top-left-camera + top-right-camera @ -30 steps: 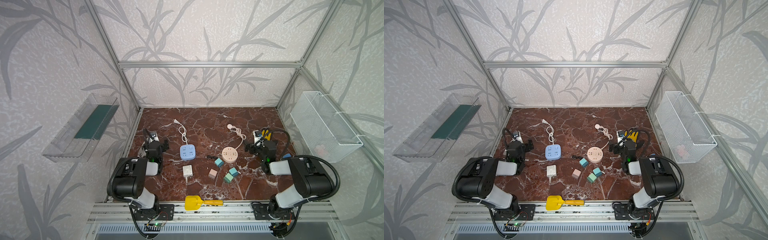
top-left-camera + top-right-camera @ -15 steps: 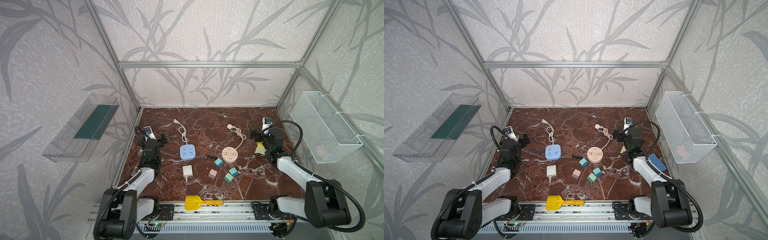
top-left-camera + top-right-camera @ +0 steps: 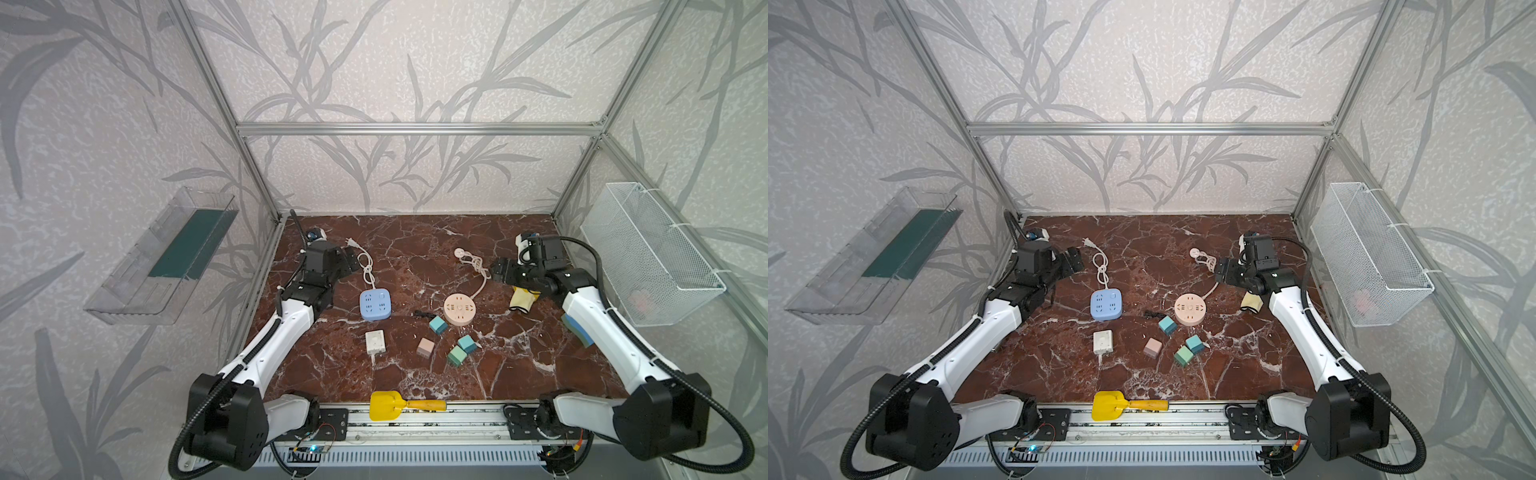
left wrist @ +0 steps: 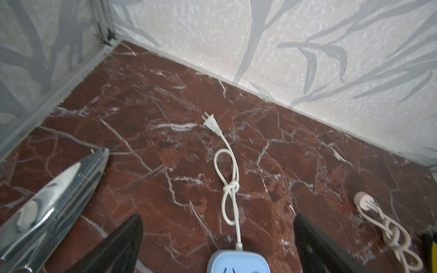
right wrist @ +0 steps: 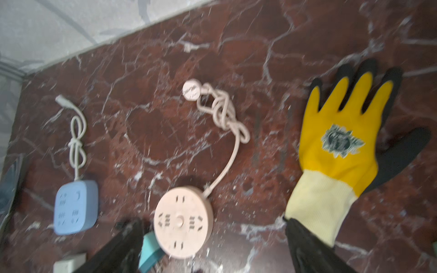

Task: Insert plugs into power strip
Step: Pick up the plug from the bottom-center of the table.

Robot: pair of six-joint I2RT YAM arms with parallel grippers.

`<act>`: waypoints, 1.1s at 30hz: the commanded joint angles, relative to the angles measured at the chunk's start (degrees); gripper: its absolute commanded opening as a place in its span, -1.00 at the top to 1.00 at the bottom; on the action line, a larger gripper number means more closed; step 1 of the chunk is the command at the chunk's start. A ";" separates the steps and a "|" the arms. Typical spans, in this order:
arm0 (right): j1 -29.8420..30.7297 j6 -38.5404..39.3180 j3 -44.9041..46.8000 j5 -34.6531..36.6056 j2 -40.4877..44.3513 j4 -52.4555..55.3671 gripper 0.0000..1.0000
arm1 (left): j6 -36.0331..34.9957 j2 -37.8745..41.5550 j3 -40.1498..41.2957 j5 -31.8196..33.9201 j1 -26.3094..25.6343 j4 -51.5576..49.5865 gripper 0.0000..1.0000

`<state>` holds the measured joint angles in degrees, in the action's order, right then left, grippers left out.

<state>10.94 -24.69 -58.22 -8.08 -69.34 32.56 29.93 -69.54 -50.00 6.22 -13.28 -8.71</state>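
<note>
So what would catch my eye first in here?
Probably the two white arms, left arm and right arm, stretched over the red marble table. Between them lie a blue power strip, a round pink power strip and pastel cube plugs; a yellow glove lies near the right arm.

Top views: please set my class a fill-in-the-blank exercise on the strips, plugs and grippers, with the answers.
1. The square strip is ___ in colour.
2. The pink strip is ___ in shape.
3. The left gripper and the right gripper both stand ___.
4. The cube nearest the charger is ___.

Answers: blue; round; open; pink.
</note>
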 commanded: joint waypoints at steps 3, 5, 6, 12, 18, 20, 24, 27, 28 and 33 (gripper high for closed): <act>0.70 -11.45 7.16 -9.39 10.05 7.24 -0.98 | 6.56 4.67 0.98 -8.82 -1.32 -8.28 -0.98; 1.35 -13.04 8.04 -11.17 10.85 8.27 -0.98 | 4.23 3.83 -1.99 -11.18 -2.15 -13.49 -0.98; 2.06 -12.61 7.76 -11.22 10.37 9.48 -0.99 | 2.91 3.42 -3.10 -12.39 -2.61 -15.25 -0.98; 11.16 -11.06 3.62 -7.00 4.33 17.03 -0.79 | 0.80 2.26 -6.35 -15.87 -5.76 -22.29 -0.98; 17.50 -15.07 5.35 -6.75 1.33 16.63 -0.50 | -0.36 2.37 -5.64 -20.43 -7.25 -25.10 -0.82; 18.62 -16.12 6.67 -6.39 1.27 15.61 -0.44 | -0.02 2.61 -4.59 -21.28 -8.17 -24.70 -0.77; 19.30 -16.49 9.05 -5.57 1.50 14.05 -0.03 | 0.92 2.58 -2.51 -22.43 -10.37 -22.94 -0.68; 19.37 -15.90 9.86 -5.28 0.76 13.50 0.27 | 1.72 2.14 -1.36 -22.39 -11.59 -21.82 -0.61; 19.39 -15.83 10.00 -4.99 0.58 13.46 0.33 | 1.92 2.16 -1.02 -22.31 -11.84 -21.50 -0.61; 19.55 -15.93 10.69 -4.69 -0.78 12.28 0.77 | 3.08 2.21 0.15 -22.33 -12.51 -19.83 -0.59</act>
<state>30.13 -40.53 -48.21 -13.58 -69.36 45.87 31.62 -67.35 -50.57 -15.73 -25.43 -30.11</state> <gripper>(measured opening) 0.157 0.798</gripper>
